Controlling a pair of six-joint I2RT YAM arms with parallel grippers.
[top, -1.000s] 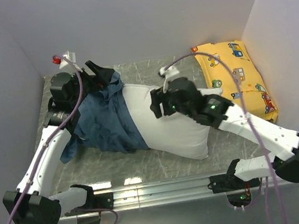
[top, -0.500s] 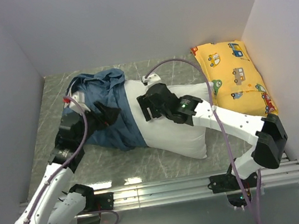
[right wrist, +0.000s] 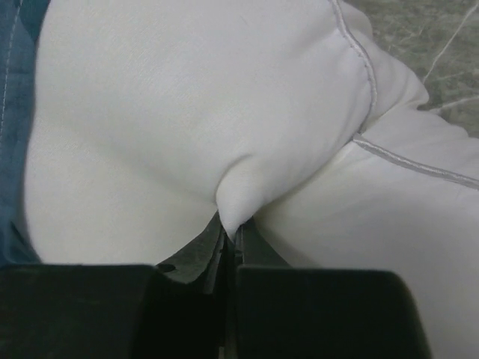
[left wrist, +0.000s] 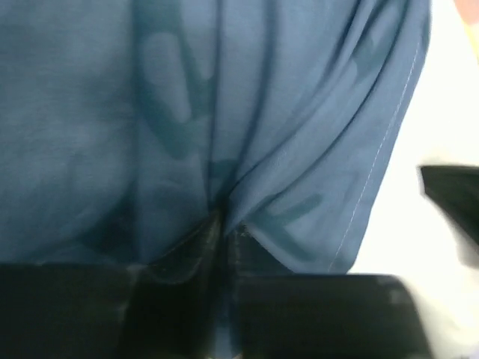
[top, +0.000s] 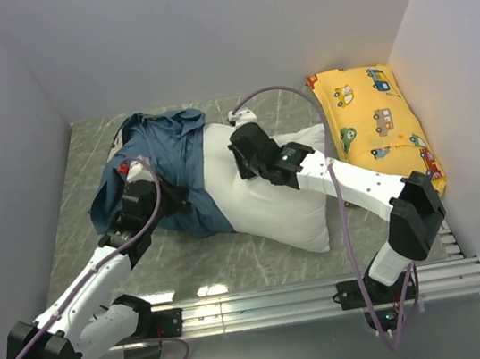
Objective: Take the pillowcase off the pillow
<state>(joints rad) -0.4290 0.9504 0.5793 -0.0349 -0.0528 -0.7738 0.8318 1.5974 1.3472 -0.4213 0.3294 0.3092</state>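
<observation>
The blue pillowcase (top: pixel 170 167) covers the left end of the white pillow (top: pixel 270 202), which lies across the middle of the table. My left gripper (top: pixel 171 199) is shut on a pinched fold of the pillowcase (left wrist: pixel 247 134), the blue cloth gathered between its fingers (left wrist: pixel 187 250). My right gripper (top: pixel 241 157) is shut on a pinch of the pillow's white fabric (right wrist: pixel 172 127), near the pillowcase's edge (right wrist: pixel 11 112). The pillow's seamed corner (right wrist: pixel 404 142) shows at the right of the right wrist view.
A yellow car-print pillow (top: pixel 377 118) lies against the right wall. Grey walls close in the left, back and right. The marbled table top (top: pixel 189 259) shows in front of the pillow, with a metal rail (top: pixel 259 305) along the near edge.
Both arms came down onto the bedding and both grippers closed, the left on blue cloth, the right on white pillow fabric. The pillowcase top has bunched toward the back left.
</observation>
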